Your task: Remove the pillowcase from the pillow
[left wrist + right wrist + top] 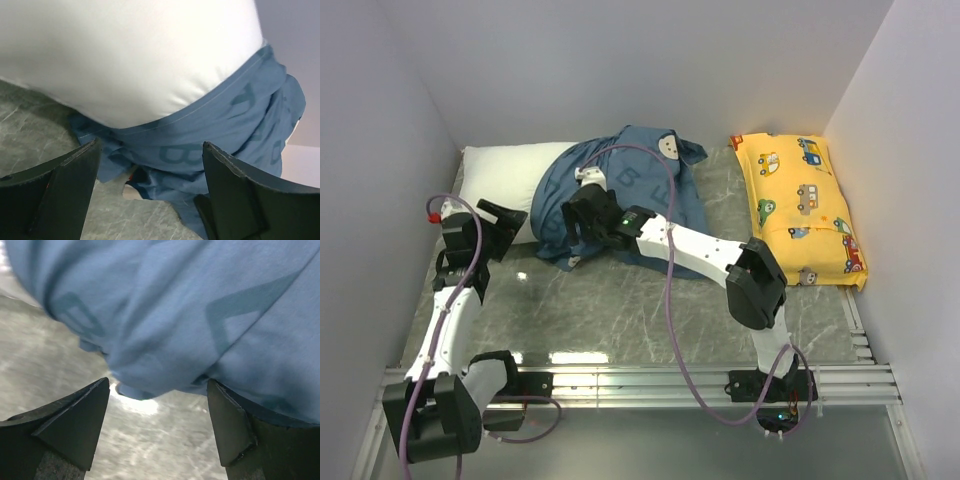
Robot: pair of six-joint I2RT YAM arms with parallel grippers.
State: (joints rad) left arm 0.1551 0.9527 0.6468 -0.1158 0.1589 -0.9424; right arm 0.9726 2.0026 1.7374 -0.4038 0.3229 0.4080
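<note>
Two sets of jaws: left jaws and right jaws both stood spread wide, grasping nothing.
Pillowcase: blue pillowcase (620,165) lay bunched just ahead of both jaws, half off the pillow (505,175).
Risk: pinching pillow along with cloth would likely drag both; a shallow bite on loose folds might slip.
Room: open counter (620,300) behind the jaws; walls close beyond the pillow; yellow pillow (800,205) well right of the right jaws.
</note>
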